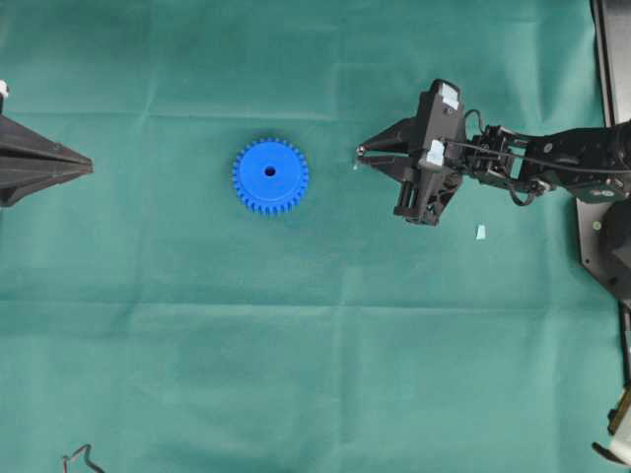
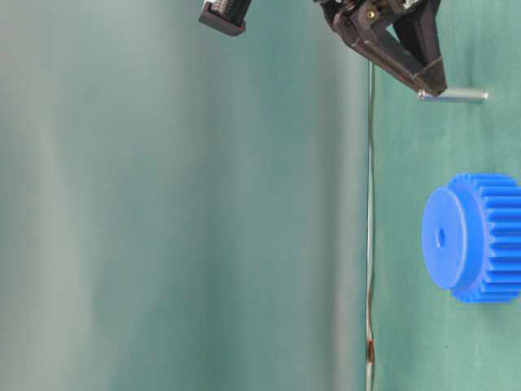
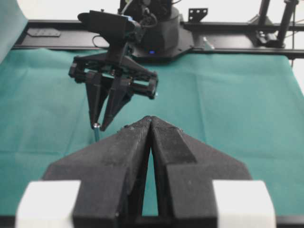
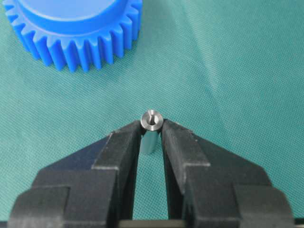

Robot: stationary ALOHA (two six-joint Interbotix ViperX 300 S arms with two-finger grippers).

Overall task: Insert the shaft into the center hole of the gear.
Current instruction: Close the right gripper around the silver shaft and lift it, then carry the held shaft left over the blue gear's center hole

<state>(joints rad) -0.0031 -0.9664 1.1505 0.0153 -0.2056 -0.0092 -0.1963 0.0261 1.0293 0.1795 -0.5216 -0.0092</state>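
Note:
The blue gear [image 1: 270,175] lies flat on the green cloth, its dark center hole [image 1: 270,171] facing up; it also shows in the table-level view [image 2: 472,238] and at the top left of the right wrist view [image 4: 71,28]. My right gripper [image 1: 361,152] is shut on the shaft [image 4: 151,124], a small silvery pin held upright at its top end between the fingertips, to the right of the gear and apart from it. The pin also shows in the table-level view [image 2: 453,95] and in the left wrist view [image 3: 96,130]. My left gripper [image 1: 87,165] is shut and empty at the left edge, far from the gear.
A small pale-blue scrap [image 1: 481,233] lies on the cloth right of the right gripper. A bent wire piece [image 1: 81,458] lies at the bottom left. Black frame rails [image 1: 611,59] run along the right edge. The cloth [image 1: 315,335] covers the whole table.

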